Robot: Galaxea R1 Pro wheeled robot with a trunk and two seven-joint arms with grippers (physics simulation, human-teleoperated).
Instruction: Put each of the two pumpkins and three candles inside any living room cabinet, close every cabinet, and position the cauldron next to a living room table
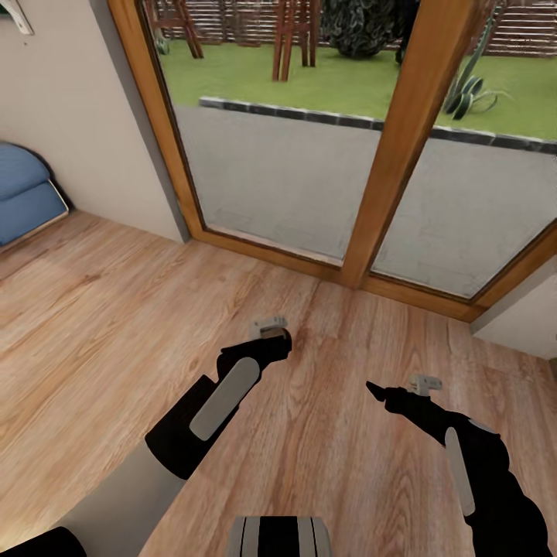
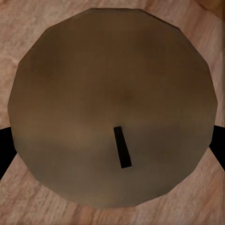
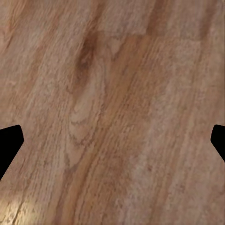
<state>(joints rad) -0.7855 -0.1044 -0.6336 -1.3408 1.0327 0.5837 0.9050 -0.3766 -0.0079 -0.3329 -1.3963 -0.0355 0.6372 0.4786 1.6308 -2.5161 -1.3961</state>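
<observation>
The left gripper has its jaws clamped on a candle, held over the wooden floor. The right gripper carries nothing, its jaws apart above bare boards. Ahead stands a wood-framed glass door, with a blue sofa against the wall at left.

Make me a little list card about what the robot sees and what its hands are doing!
place: wooden floor by a big glass door
outside: grass and a paved strip
left end effector: closed around a candle, wick facing the wrist camera
right end effector: open, nothing between the fingers, floor below
also seen: blue sofa at the wall
</observation>
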